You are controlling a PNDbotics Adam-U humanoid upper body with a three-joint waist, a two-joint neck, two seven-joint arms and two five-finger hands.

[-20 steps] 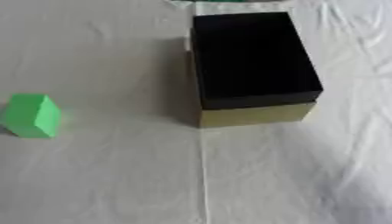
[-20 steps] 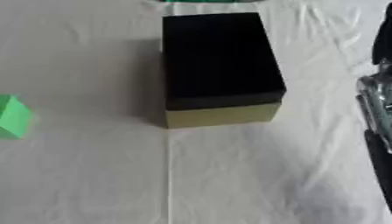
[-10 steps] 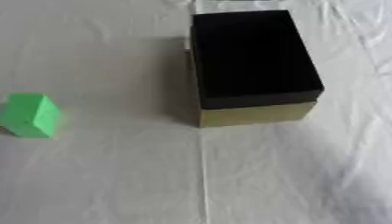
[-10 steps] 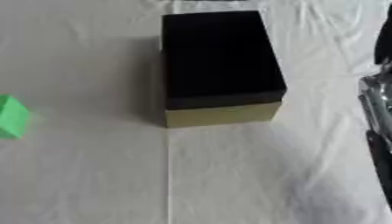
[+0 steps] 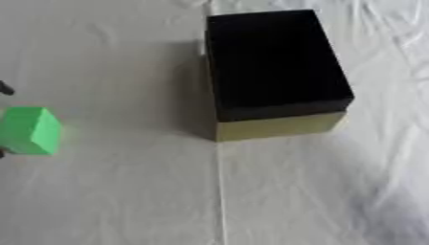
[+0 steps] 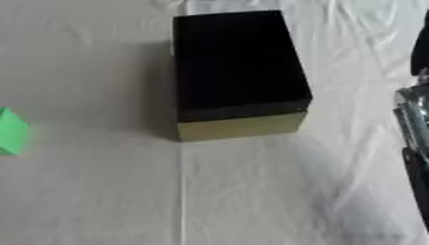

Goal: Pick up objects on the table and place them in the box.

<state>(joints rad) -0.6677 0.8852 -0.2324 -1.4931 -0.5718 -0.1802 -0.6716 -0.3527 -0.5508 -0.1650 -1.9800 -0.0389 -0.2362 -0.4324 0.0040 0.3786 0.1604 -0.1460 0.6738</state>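
A green block [image 5: 30, 130] lies on the white cloth at the far left. The box [image 5: 276, 125] stands at the centre back, with an olive front wall and a dark inside. Two small dark tips of my left hand [image 5: 5, 88] show at the picture's left edge, one above and one below the block; too little shows to tell how the hand stands. In the right eye view my right hand [image 6: 414, 124], black and silver, is at the right edge, well to the right of the box and cut off by the frame.
A white wrinkled cloth [image 5: 251, 201] covers the table. A straight crease [image 5: 221, 191] runs from the box's front toward me. Bare cloth lies between the block and the box.
Dark tips of my left hand have come into view at the left edge beside the green block. The block, the box and the right hand have stayed in place.
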